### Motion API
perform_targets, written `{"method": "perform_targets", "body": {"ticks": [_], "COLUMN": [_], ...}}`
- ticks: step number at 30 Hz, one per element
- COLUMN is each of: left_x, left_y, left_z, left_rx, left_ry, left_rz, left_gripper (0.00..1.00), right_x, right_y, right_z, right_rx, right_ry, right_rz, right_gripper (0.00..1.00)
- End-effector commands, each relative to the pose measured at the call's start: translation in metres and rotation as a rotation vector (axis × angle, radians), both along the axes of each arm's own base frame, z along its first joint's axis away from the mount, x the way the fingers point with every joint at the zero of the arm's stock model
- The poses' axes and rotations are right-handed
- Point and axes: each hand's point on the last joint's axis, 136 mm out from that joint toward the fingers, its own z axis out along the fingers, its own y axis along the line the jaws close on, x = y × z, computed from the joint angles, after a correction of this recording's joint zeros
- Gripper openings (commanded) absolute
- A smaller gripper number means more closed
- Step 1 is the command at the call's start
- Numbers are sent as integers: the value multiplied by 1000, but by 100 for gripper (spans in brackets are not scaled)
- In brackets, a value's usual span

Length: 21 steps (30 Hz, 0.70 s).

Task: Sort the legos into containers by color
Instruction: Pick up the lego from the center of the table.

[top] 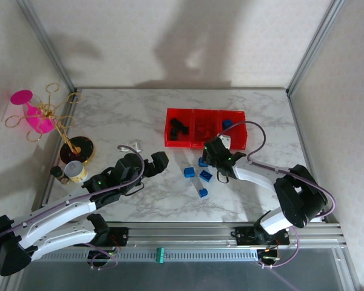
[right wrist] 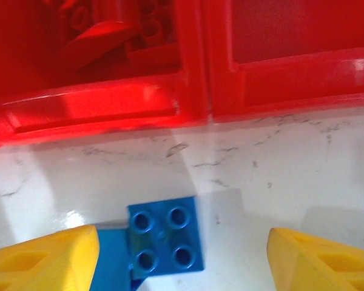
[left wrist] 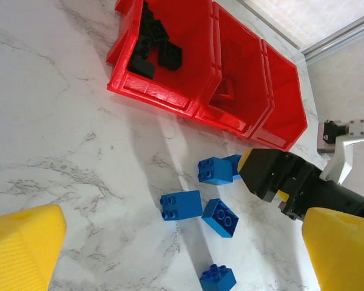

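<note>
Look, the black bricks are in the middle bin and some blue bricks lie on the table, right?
Not quite. The black bricks are in the bin at the left end of the row, not the middle one; the top external view shows it. Some blue bricks do lie on the table.

Left arm reaches forward and rightward from its base. Left hand (top: pixel 153 162) hovers, jaws spread wide, nothing between them. Right arm bent sharply at the elbow, forearm angled leftward. Right hand (top: pixel 210 153) points down, yellow fingers (right wrist: pixel 42 257) apart, gripping nothing.
</note>
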Motion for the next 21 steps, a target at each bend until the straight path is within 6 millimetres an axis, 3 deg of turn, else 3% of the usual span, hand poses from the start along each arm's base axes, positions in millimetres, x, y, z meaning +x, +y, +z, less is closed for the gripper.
{"method": "perform_targets", "body": {"ticks": [1, 15, 21], "left_x": [0, 3, 4], "left_y": [3, 0, -3], "left_z": [1, -2, -3], "left_rx": [-15, 6, 12], "left_ry": [-3, 0, 4], "left_rz": [15, 5, -1], "left_gripper": [100, 100, 100], "right_x": [9, 11, 12], "right_y": [-1, -9, 4], "right_z": [-1, -12, -7], "right_rx": [1, 4, 45], "right_ry": [0, 35, 30], "right_rz": [-11, -4, 56], "right_gripper": [71, 56, 62]}}
